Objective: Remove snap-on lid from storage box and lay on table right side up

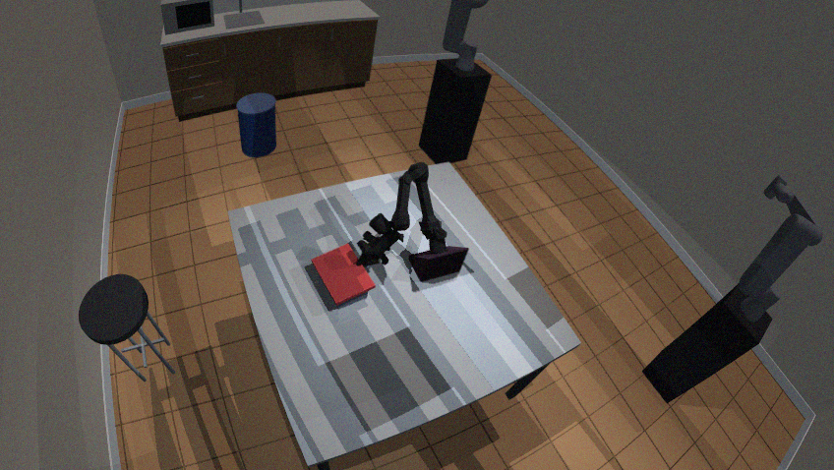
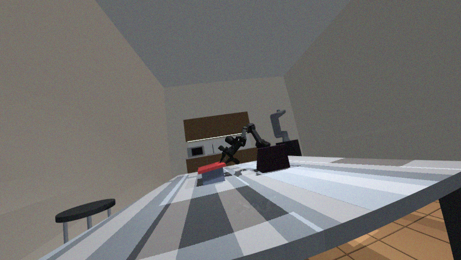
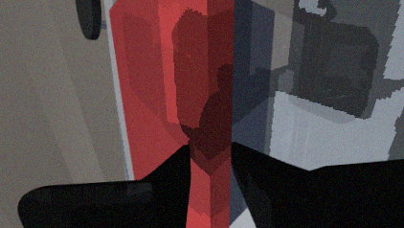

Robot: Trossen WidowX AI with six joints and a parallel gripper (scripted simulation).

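Observation:
The red lid (image 1: 341,274) (image 2: 210,168) (image 3: 145,105) is on top of the blue-grey storage box (image 1: 353,301) (image 2: 212,176) (image 3: 256,72), red side up. It looks slightly slanted in the exterior view; whether it is still snapped down all round cannot be told. My gripper (image 1: 362,262) (image 2: 221,162) (image 3: 209,149) is shut on the lid's edge nearest the arm, one finger over the top and the other against the outer side. The fingers hide part of that edge. The box stands on the table (image 1: 490,344) (image 2: 258,193).
A dark slanted block (image 1: 439,265) (image 2: 272,159) stands in front of the arm's base, to the right of the box. Shadows fall across the table. A black stool (image 1: 113,308) (image 2: 85,209) stands beyond the table's left edge.

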